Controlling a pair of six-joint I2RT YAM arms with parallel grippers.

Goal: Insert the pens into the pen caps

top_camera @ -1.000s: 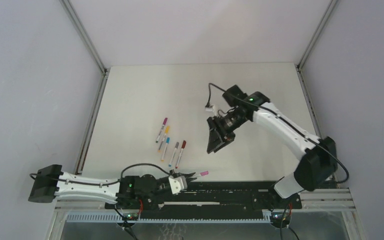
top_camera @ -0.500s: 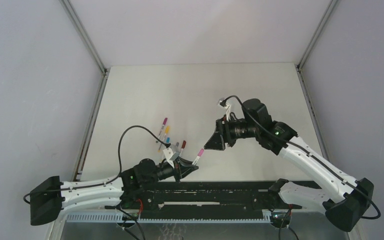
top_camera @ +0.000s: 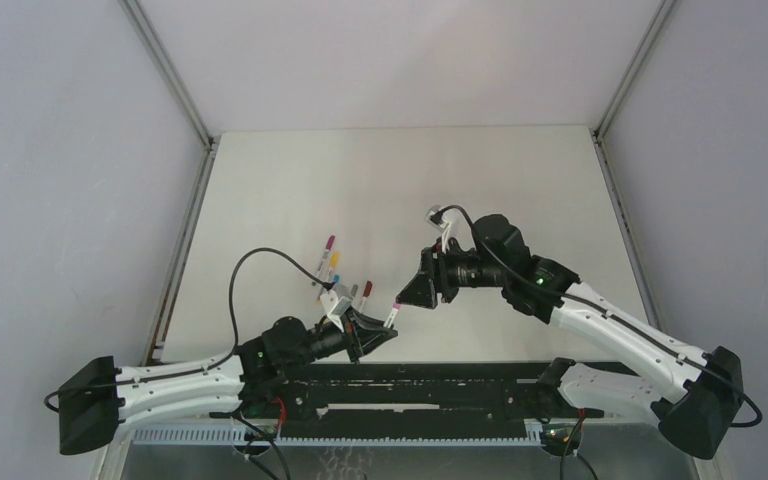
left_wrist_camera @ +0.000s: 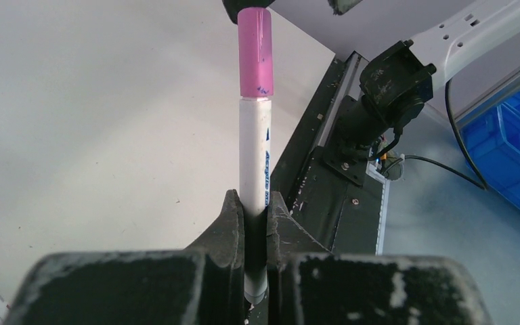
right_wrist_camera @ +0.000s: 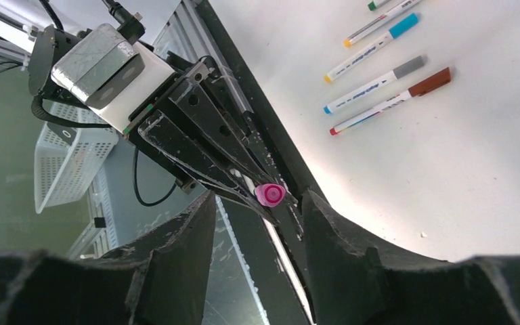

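My left gripper (top_camera: 368, 334) is shut on the white barrel of a pen (left_wrist_camera: 254, 156), held above the table's near edge. A pink cap (left_wrist_camera: 254, 51) sits on the pen's far end. My right gripper (top_camera: 407, 297) is open, and its fingertips flank the cap's end (right_wrist_camera: 269, 195) without touching it. In the right wrist view, the right gripper (right_wrist_camera: 257, 198) faces the cap's end head-on. Several other pens (top_camera: 338, 283) lie on the table left of centre, with blue, grey and dark red ends showing in the right wrist view (right_wrist_camera: 387, 78).
A black rail (top_camera: 440, 385) runs along the table's near edge under both grippers. A white basket (right_wrist_camera: 64, 169) and a blue bin (left_wrist_camera: 508, 156) stand below the table's edge. Grey walls close the table's left, right and back sides.
The left arm lifted the pink-capped pen from the near edge up towards the centre. The right arm swung down and left until its open fingers reached the cap.
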